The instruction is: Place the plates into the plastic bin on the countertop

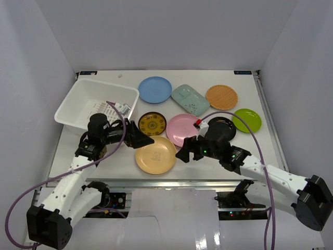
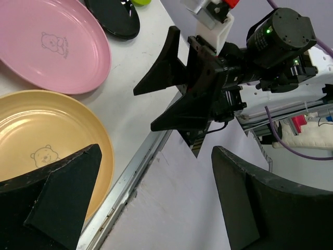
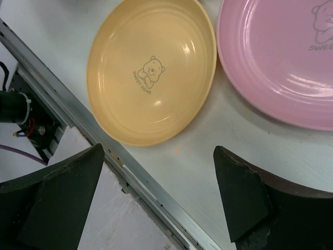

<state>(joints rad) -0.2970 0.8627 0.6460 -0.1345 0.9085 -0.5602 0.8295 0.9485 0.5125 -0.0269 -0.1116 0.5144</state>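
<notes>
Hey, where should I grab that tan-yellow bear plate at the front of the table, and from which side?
Pinch the raised rim of the tan-yellow plate on its right side, one finger inside, one outside. It lies flat, so only that upturned edge offers a hold. The pink plate crowds its far right; the open right gripper is likely nearest.

The white plastic bin (image 1: 78, 107) stands upright at the far-left corner of the countertop (image 1: 263, 148), skewed to its edges. Eight plates lie flat and face up outside the bin.

- **Far row, left to right:** blue plate (image 1: 155, 89), pale green dish (image 1: 190, 99), orange textured plate (image 1: 221, 97).
- **Middle row, left to right:** dark yellow-patterned plate (image 1: 152, 124), pink plate (image 1: 183, 129), black plate (image 1: 221, 125) (partly hidden), and lime green plate (image 1: 247, 120) towards the right edge.
- **Near edge:** tan-yellow plate (image 1: 155, 154) with a bear print at its centre, just beside the pink plate.
</notes>
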